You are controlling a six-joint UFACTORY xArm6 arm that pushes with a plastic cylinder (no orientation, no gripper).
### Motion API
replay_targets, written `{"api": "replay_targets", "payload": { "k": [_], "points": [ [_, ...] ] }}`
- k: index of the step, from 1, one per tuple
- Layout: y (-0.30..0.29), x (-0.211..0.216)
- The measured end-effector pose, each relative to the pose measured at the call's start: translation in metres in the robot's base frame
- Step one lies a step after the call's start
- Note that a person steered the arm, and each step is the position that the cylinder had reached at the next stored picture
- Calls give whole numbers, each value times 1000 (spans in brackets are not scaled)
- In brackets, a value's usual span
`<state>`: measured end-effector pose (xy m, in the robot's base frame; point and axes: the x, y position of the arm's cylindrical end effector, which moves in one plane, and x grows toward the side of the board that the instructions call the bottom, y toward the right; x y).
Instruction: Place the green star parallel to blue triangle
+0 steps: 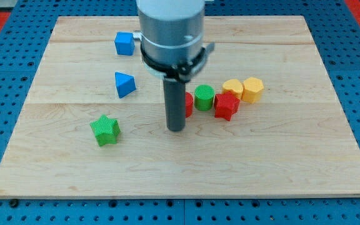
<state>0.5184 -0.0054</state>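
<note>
The green star lies on the wooden board at the lower left. The blue triangle lies above it and slightly to the right, apart from it. My tip rests on the board to the right of the green star, with a clear gap between them, and below right of the blue triangle. It touches neither.
A blue cube sits at the upper left. Right of the rod stands a cluster: a red block partly hidden behind the rod, a green cylinder, a red star, a yellow heart and a yellow hexagon.
</note>
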Motion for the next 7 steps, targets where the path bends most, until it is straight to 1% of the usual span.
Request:
{"api": "replay_targets", "payload": {
  "k": [1,2,3,4,5,6,7],
  "points": [
    [-12,55],
    [-25,92],
    [-71,98],
    [-177,53],
    [-207,36],
    [-156,28],
    [-140,10]
  ]
}}
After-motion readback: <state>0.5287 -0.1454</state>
